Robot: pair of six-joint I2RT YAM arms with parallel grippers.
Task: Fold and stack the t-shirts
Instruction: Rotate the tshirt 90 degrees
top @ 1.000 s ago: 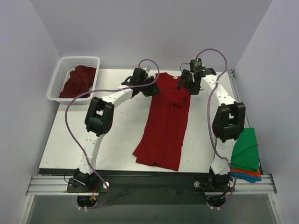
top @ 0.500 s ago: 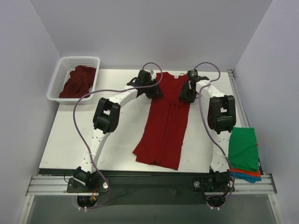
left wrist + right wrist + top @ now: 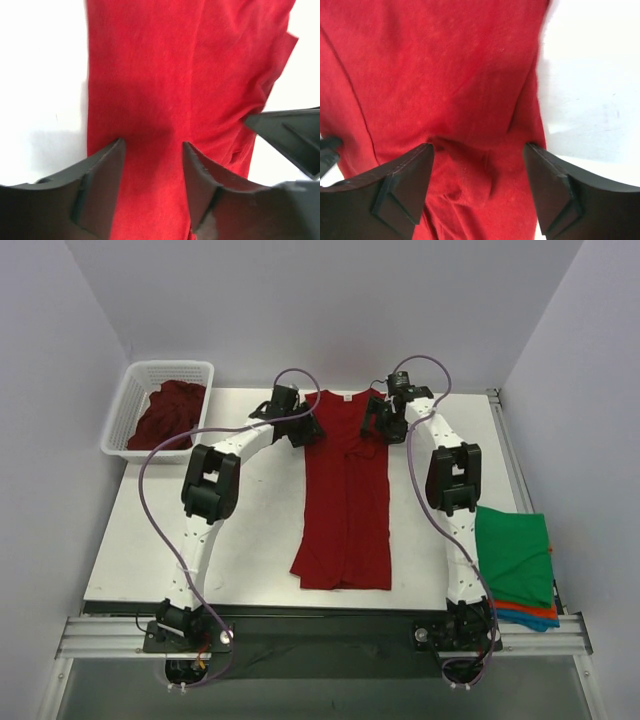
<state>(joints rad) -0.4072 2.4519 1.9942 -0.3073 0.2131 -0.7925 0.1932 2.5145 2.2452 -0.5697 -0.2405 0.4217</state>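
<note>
At the far left corner, the white lattice basket (image 3: 122, 412) holds a crumpled heap of deep red t-shirts (image 3: 167, 415), so you have several garments left to fold. Next along, the left fingers (image 3: 102, 182) stand apart over the collar end of the red t-shirt (image 3: 346, 495), with flat cloth showing between them and nothing clamped. That shirt lies in the middle of the tabletop (image 3: 200, 550) as a long narrow strip, collar at the far edge and hem toward you. Its sides appear folded in already, so by my reading the lengthwise fold is done and the crosswise folds and the stacking remain. The right fingers (image 3: 407, 175) are also spread wide at the other shoulder, a small bunch of cloth sitting loose between them, not pinched. At the near right corner sits the finished stack (image 3: 515, 555), green on top with orange and blue edges showing beneath

The tabletop is plain white and matte. Pale bare walls (image 3: 330, 300) close it in on three sides, and a metal rail (image 3: 320, 635) runs along the near edge
</note>
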